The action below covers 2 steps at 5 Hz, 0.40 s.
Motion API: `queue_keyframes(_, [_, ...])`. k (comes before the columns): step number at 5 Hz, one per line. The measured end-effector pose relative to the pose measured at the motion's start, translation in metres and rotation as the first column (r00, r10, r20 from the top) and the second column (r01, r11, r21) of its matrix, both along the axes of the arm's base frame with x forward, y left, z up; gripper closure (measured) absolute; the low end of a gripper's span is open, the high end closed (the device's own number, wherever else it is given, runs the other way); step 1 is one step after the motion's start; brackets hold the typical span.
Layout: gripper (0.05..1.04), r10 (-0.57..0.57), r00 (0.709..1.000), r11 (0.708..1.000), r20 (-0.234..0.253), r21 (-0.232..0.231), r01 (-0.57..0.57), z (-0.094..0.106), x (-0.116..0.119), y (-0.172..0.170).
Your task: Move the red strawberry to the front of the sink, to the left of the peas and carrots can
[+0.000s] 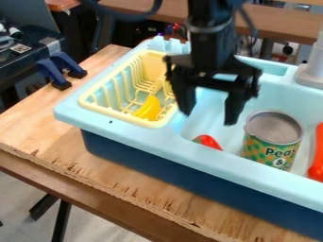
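Open room in the sink (pixel 157 142) between rack (pixel 116 115) and can (pixel 272 142), low red toy (pixel 209 142) by the front wall, orange object (pixel 318 153) beyond can, faucet (pixel 312 72) at back rim

The sink (pixel 135 134) before you looks like smooth plastic with a soft sheen, and your dish rack (pixel 91 105) is smooth moulded plastic too. Your can (pixel 272 140) shows a dull metal top inside a paper-like printed label. Under them, you have a matt wooden tabletop (pixel 38 123), its front edge rough and splintered. Your gripper (pixel 210 118) looks matt.
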<state>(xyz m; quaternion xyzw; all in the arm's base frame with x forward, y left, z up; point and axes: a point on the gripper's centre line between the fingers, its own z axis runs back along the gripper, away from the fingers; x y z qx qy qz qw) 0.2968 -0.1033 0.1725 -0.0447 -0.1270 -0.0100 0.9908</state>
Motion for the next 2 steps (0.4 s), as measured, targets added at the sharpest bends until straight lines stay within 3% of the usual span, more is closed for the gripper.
queue_keyframes(1, [0.085, -0.083, 0.996, 0.993, -0.018, -0.085, 0.081, 0.027, 0.001, -0.012])
queue_keyframes(2, [0.085, -0.162, 0.973, 0.987, -0.167, -0.021, 0.160, 0.008, 0.006, -0.020])
